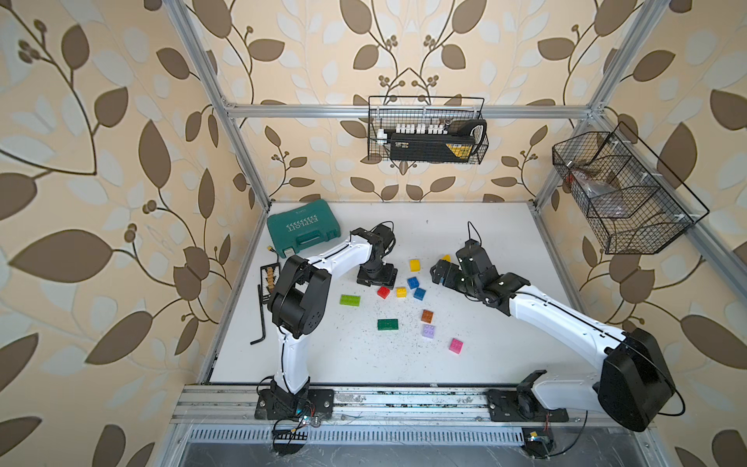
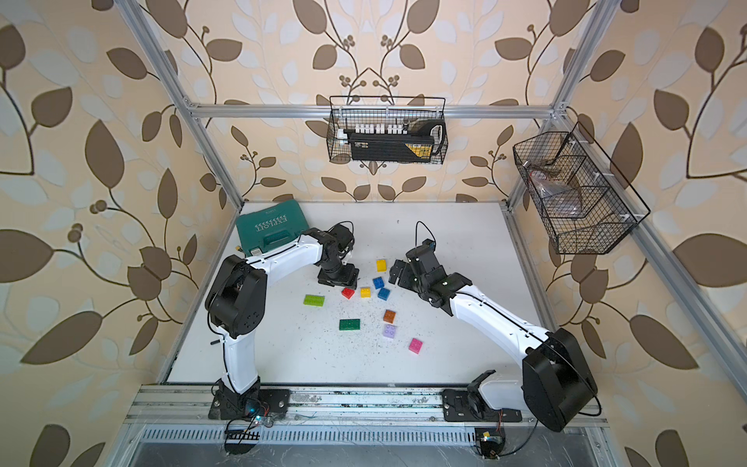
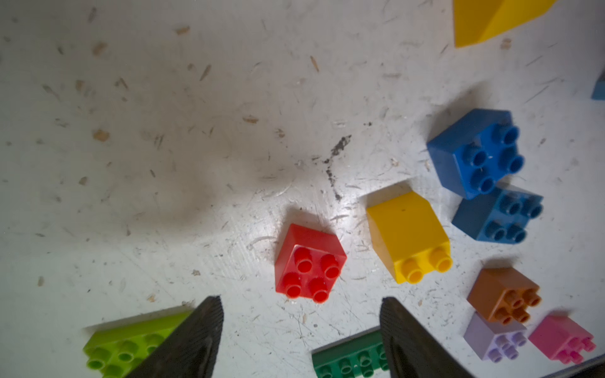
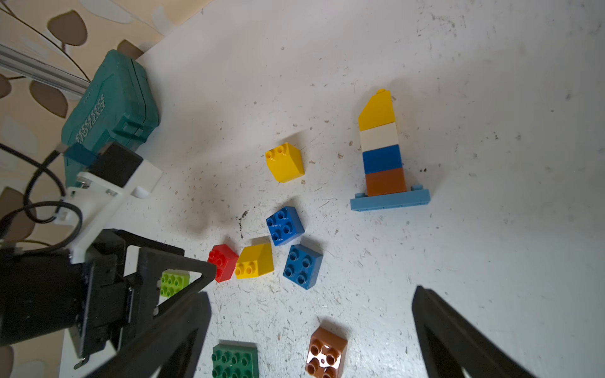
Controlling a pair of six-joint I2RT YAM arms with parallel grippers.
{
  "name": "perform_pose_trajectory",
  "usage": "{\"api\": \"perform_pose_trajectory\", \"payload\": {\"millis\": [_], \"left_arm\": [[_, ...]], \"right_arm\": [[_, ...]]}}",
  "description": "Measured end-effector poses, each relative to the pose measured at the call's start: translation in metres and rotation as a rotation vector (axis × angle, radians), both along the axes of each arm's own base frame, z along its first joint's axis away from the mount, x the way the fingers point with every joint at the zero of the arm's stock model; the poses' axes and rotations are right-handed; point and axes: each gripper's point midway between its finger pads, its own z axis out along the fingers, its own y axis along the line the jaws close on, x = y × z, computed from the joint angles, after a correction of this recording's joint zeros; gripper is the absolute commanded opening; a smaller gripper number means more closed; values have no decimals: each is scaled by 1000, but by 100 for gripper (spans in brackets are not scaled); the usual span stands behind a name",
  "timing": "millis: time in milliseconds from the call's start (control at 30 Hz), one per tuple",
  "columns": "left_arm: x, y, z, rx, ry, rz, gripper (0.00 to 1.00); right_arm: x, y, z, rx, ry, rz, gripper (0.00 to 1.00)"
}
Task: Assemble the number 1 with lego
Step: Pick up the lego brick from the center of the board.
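Loose lego lies mid-table in both top views: a red brick [image 1: 383, 292], yellow ones [image 1: 401, 292] [image 1: 415, 265], two blue [image 1: 412, 282] [image 1: 419, 293], lime [image 1: 350, 299], dark green [image 1: 387, 324], brown [image 1: 427, 315], lilac [image 1: 429, 331] and pink [image 1: 456, 345]. Lying on its side, a stack [image 4: 383, 153] of yellow slope, white, blue and brown on a light-blue plate shows in the right wrist view; the right arm mostly hides it from above. My left gripper [image 3: 299, 299] hangs open just short of the red brick [image 3: 309, 261], holding nothing. My right gripper [image 4: 311, 291] is wide open and empty, over the blue bricks.
A teal tool case [image 1: 303, 230] sits at the back left corner. A black hex key [image 1: 260, 319] and a bit holder [image 1: 270, 283] lie just inside the table's left edge. Wire baskets [image 1: 428, 129] [image 1: 618, 194] hang on the back and right walls.
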Motion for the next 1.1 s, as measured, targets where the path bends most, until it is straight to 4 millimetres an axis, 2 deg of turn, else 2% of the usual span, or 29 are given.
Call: {"api": "perform_pose_trajectory", "payload": {"millis": [300,467,900,1100], "left_arm": [[-3,1,-25,30,49,-32,68],[-2,1,-29,33,53,-36,52],[-3,0,-29,27,79,62,19],[-8,7,-29,46,116,143,15]], "right_arm": [[2,2,1,4,2,2,99],[2,2,0,4,4,3,99],[3,2,-1,8,12,4,99],[4,2,-2,7,15,4,99]]}}
